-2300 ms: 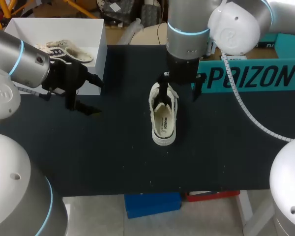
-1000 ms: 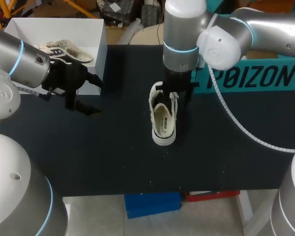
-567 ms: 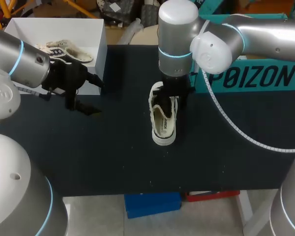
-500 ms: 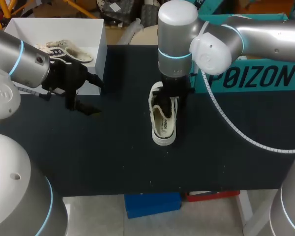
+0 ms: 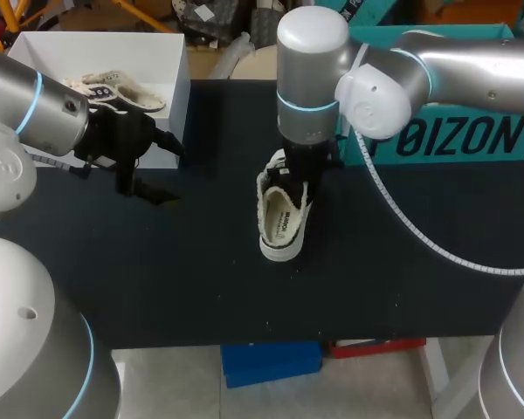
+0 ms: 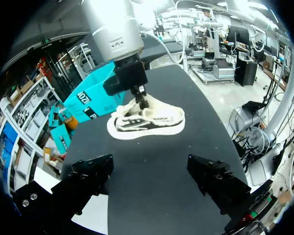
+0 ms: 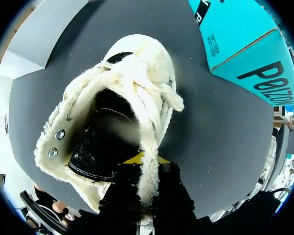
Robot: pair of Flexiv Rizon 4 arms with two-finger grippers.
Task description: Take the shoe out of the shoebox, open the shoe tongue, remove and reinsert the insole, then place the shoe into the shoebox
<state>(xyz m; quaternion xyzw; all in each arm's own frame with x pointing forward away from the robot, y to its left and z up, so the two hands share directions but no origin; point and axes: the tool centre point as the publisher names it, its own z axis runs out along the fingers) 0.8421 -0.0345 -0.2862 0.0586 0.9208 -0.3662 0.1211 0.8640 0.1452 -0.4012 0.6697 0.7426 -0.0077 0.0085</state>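
The shoe (image 5: 279,218) sits near the middle of the tabletop (image 5: 201,288), toe toward the far edge and heel toward the near one. The right gripper (image 7: 142,169) has its fingers pinched on the fleecy rim at the side of the opening, one inside and one outside. The left gripper (image 6: 152,178) hovers near the white shoebox (image 5: 180,105) in the far left corner, fingers spread wide and holding nothing

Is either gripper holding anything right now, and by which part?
The right gripper pinches the shoe by the fleecy rim of its opening; the left gripper is open, empty.
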